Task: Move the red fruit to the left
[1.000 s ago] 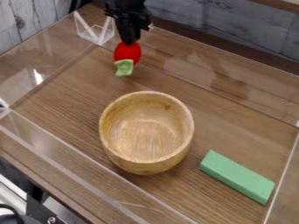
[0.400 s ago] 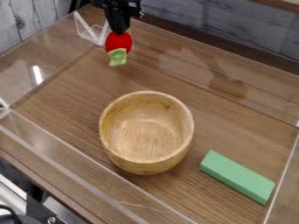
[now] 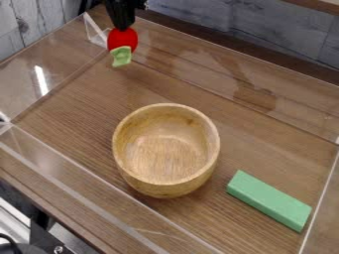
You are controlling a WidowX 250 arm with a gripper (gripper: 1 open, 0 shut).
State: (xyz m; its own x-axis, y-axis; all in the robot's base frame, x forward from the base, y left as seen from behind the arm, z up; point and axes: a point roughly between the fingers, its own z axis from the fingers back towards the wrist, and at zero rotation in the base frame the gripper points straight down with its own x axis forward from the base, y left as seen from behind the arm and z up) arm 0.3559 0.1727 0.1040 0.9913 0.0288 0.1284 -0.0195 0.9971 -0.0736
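1. The gripper [image 3: 123, 30] is at the far left of the scene, pointing down over the wooden table [image 3: 265, 129]. Its dark fingers are clenched on the red fruit [image 3: 122, 44].
2. The red fruit sits directly beneath the fingertips and touches them. Its red body is pinched at the top and its light green cap hangs at the lower end.
3. The fruit appears to be off the table surface. The gap under it cannot be judged with confidence from this single view.
4. The wooden bowl [image 3: 166, 149] stands upright near the middle of the table, nearer than the fruit, to its right and well apart from it.
5. The green block [image 3: 269, 199] lies flat at the near right, just beside the bowl and not touching it. It is the item farthest from the gripper.
6. A clear wall [image 3: 40, 84] borders the table on the left side, near the fruit.
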